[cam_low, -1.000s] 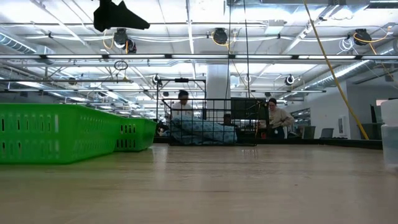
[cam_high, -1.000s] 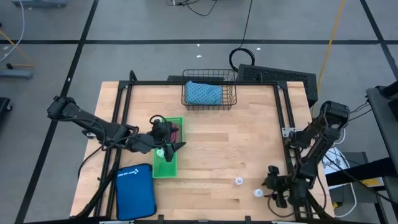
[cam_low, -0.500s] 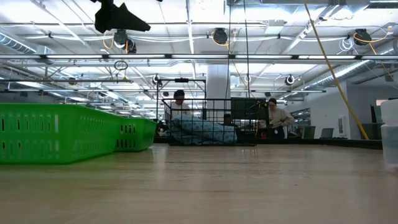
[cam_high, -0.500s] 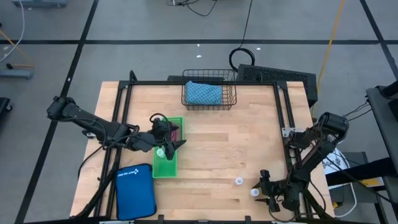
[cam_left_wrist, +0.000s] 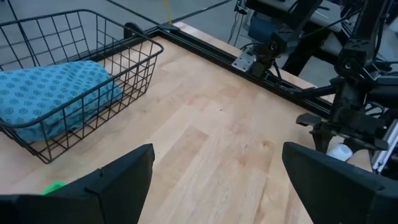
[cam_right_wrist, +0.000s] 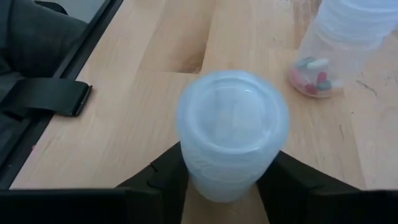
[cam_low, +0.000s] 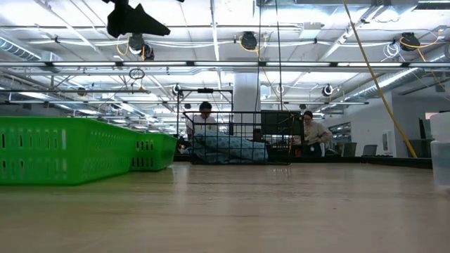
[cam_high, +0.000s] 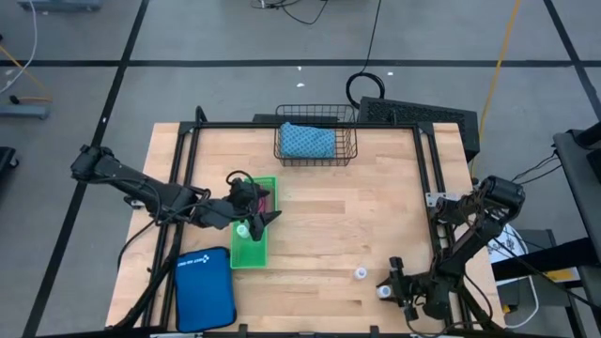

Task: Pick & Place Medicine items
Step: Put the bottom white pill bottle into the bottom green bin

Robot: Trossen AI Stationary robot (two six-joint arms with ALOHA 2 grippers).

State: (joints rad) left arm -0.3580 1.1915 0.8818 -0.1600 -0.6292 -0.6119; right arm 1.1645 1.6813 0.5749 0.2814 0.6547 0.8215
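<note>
Two tiny white round bottles stand upright on the table near its near right edge, one [cam_high: 360, 273] free and one [cam_high: 383, 289] between my right gripper's [cam_high: 389, 287] open fingers. In the right wrist view this capped bottle [cam_right_wrist: 233, 134] fills the gap between the fingers, and the other bottle [cam_right_wrist: 342, 50], with pills inside, stands beyond it. My left gripper [cam_high: 255, 223] hovers open and empty over the green tray [cam_high: 252, 252]. The tray holds a third white bottle [cam_high: 241, 230] and dark and pink pieces [cam_high: 266, 199]. My right gripper comes level from the table's right side, one finger [cam_right_wrist: 165, 177] on each side of the bottle's body [cam_right_wrist: 221, 186] below its cap. Whether the fingers touch it, I cannot tell. The bottle stands upright on the table.
A blue zip pouch [cam_high: 204, 289] lies at the near left corner beside the tray. A wire basket [cam_high: 315, 143] with a blue cloth sits at the far edge. Black frame rails [cam_high: 427, 178] run along the table's sides. Bare wood lies in the middle. People sit in the room behind.
My right gripper has moved along the near edge toward the table's left until its fingers stand around the nearer white bottle. The bottle has shifted slightly toward the table's left and my left arm has stayed still.
</note>
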